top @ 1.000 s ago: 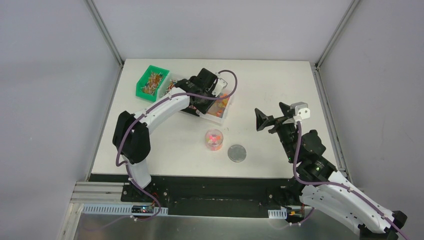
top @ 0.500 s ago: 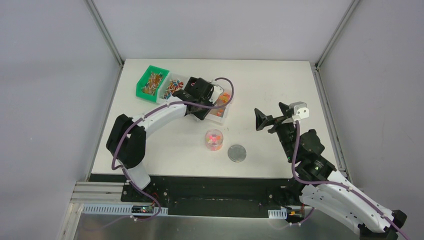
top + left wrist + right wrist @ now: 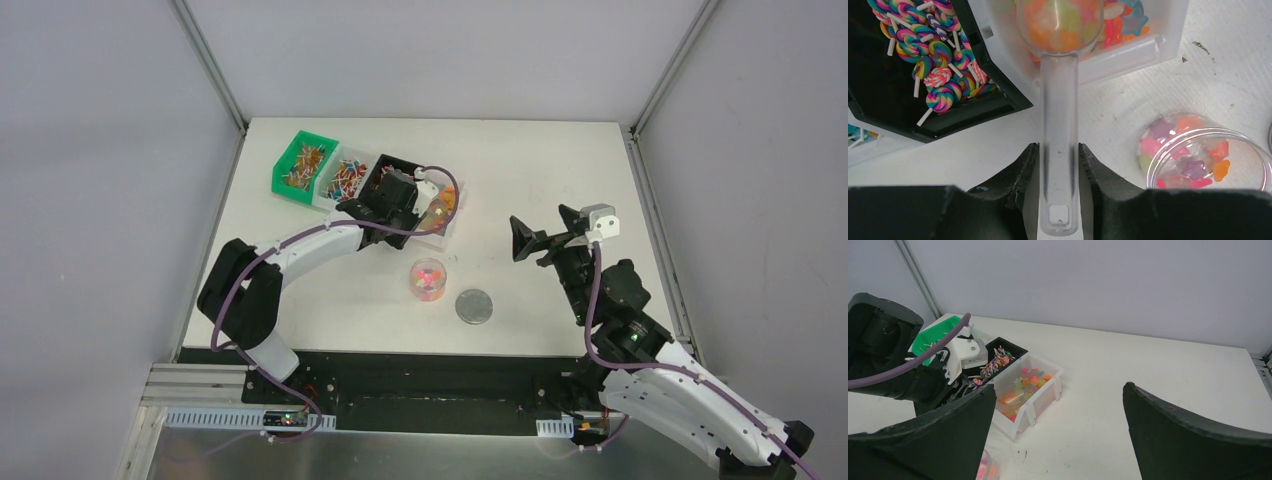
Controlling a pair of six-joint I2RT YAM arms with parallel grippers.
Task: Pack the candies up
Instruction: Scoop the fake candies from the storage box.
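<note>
Over the last second your left arm has drawn back across the white bin [image 3: 1128,50]. The left gripper [image 3: 1058,165] is pinching the handle of the clear scoop [image 3: 1059,100], whose bowl looks empty over the orange and yellow candies [image 3: 1060,20], so I judge the scoop not yet loaded and the scooping next. The jar [image 3: 1208,131] near the bins holds a few pink, purple and orange stars, its grey lid [image 3: 474,306] just beside it, the black bin [image 3: 878,100] holds swirl lollipops [image 3: 940,95], and your right gripper [image 3: 1058,390] hangs spread wide and empty, well apart
</note>
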